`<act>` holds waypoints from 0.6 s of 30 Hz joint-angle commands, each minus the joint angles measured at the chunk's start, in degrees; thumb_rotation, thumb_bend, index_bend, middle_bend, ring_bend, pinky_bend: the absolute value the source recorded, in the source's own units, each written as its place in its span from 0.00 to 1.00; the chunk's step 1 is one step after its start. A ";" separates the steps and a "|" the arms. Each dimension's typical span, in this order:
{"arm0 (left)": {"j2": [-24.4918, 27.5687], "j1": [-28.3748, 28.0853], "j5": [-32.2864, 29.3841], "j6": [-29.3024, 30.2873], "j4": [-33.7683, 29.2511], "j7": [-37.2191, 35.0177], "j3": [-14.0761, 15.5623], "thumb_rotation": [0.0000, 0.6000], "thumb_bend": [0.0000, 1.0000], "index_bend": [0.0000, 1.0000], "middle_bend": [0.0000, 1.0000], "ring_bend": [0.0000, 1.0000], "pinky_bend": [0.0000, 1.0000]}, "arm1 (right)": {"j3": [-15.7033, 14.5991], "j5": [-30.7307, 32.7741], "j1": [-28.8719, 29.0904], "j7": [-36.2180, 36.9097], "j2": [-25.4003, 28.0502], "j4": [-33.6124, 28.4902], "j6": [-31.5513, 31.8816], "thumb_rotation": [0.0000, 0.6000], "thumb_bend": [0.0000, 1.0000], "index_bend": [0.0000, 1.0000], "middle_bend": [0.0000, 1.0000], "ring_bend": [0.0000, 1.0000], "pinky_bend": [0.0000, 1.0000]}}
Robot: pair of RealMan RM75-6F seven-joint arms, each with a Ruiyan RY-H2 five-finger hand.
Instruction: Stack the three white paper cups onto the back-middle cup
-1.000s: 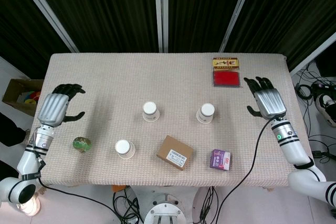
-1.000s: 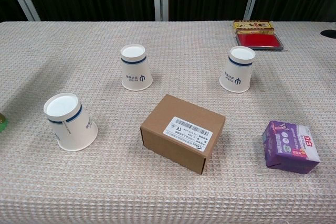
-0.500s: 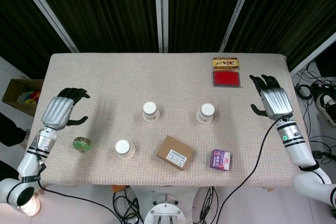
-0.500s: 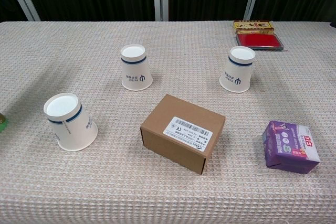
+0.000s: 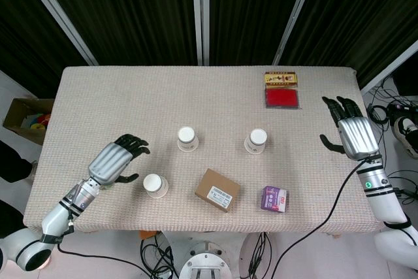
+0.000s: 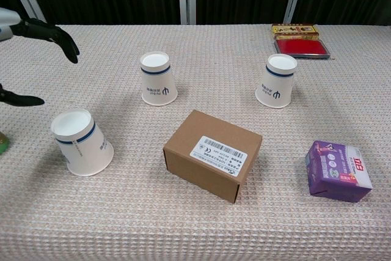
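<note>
The left hand (image 5: 116, 161) has swung in from the table's left edge and now hovers, fingers apart and holding nothing, just at nine o'clock of the front-left cup (image 5: 154, 185) — so that cup looks to be the first pick. The right hand (image 5: 353, 134) has drifted outward toward the right edge, also open-fingered and empty. No stacking is done yet: the back-middle cup (image 5: 187, 138) sits at twelve to one o'clock of the front-left one, the right cup (image 5: 256, 140) at three o'clock of the back-middle cup, all well apart. Each cup stands upside down — base up, mouth on the cloth, long axis vertical
</note>
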 commanded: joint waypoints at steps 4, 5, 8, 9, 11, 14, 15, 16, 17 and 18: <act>1.18 -2.19 -1.50 -4.45 -4.47 3.95 0.85 1.00 0.19 0.27 0.18 0.18 0.18 | -0.80 -0.88 -1.68 0.95 0.36 -0.75 2.08 1.00 0.25 0.05 0.15 0.04 0.12; 1.54 -2.13 -1.56 -4.35 -5.37 4.52 0.93 1.00 0.19 0.26 0.18 0.18 0.18 | -0.91 -0.90 -1.87 1.07 0.38 -0.76 2.25 1.00 0.25 0.05 0.15 0.04 0.12; 2.84 -1.40 -1.46 -2.85 -8.31 6.37 1.23 1.00 0.19 0.26 0.18 0.18 0.18 | -1.15 -0.84 -2.40 1.66 0.36 -0.57 2.61 1.00 0.25 0.05 0.15 0.04 0.12; 3.13 -1.14 -1.34 -2.37 -9.02 6.92 1.36 1.00 0.19 0.26 0.18 0.18 0.18 | -1.18 -0.84 -2.50 1.85 0.32 -0.48 2.70 1.00 0.25 0.05 0.15 0.04 0.12; 3.55 -0.74 -1.14 -1.85 -10.28 7.89 1.78 1.00 0.18 0.25 0.17 0.18 0.18 | -1.23 -0.93 -2.64 2.26 0.19 -0.29 2.86 1.00 0.25 0.05 0.15 0.04 0.12; 3.62 -0.77 -1.85 -3.11 -11.41 9.63 2.68 1.00 0.17 0.25 0.16 0.18 0.18 | -1.38 -1.18 -2.71 2.79 -0.07 0.05 2.88 1.00 0.25 0.05 0.15 0.04 0.12; 3.28 -0.97 -2.51 -3.93 -11.32 10.54 2.86 1.00 0.17 0.24 0.16 0.18 0.18 | -1.45 -1.29 -2.70 2.89 -0.16 0.17 2.81 1.00 0.25 0.05 0.15 0.04 0.12; 2.86 -1.12 -3.06 -4.43 -11.02 11.44 2.88 1.00 0.17 0.24 0.16 0.18 0.18 | -1.51 -1.36 -2.69 2.93 -0.21 0.25 2.75 1.00 0.25 0.05 0.15 0.04 0.12; 2.34 -1.23 -3.61 -4.79 -10.63 12.50 2.86 1.00 0.17 0.24 0.16 0.18 0.18 | -1.56 -1.42 -2.69 3.00 -0.25 0.35 2.70 1.00 0.25 0.05 0.15 0.04 0.12; 1.68 -1.31 -4.37 -5.17 -10.15 14.04 2.85 1.00 0.17 0.24 0.16 0.18 0.18 | -1.59 -1.46 -2.70 3.12 -0.29 0.43 2.68 1.00 0.25 0.05 0.15 0.04 0.12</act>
